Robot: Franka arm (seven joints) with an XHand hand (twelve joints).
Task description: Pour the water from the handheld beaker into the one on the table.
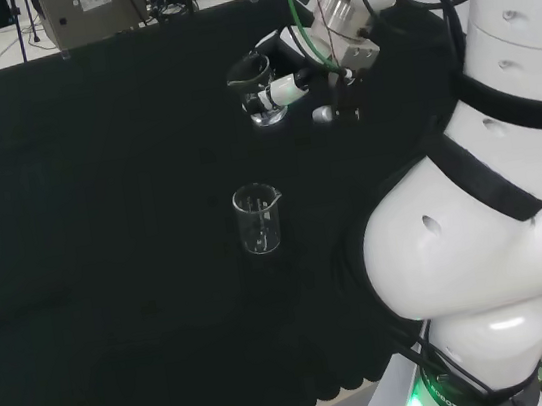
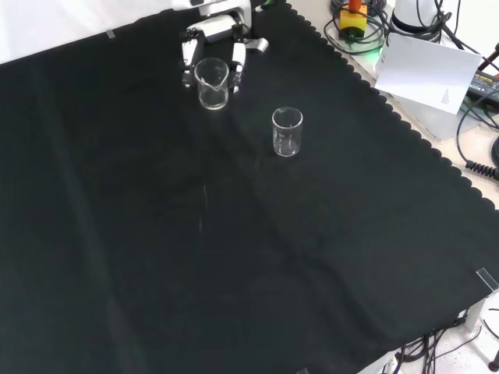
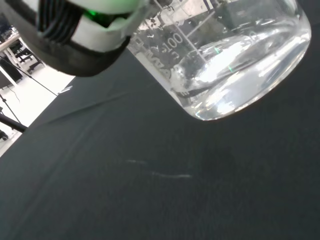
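The hand (image 1: 286,82) is curled round a small clear glass beaker (image 1: 257,89), held above the cloth and close to upright. In the front view the hand (image 2: 212,43) grips the same held beaker (image 2: 212,82) near the top of the cloth. Up close in the wrist view, the held beaker (image 3: 220,60) has water pooled in its bottom, and a black and white finger (image 3: 85,30) lies against its wall. A second clear beaker (image 1: 258,219) stands upright on the cloth, nearer in the head view; in the front view this standing beaker (image 2: 287,131) is right of and below the held one.
Black cloth (image 2: 195,249) covers the bench, with a scalloped edge on the right in the front view. Beyond that edge lie a white sheet (image 2: 429,70) and cables (image 2: 483,117). The arm's big white links (image 1: 486,223) fill the head view's right.
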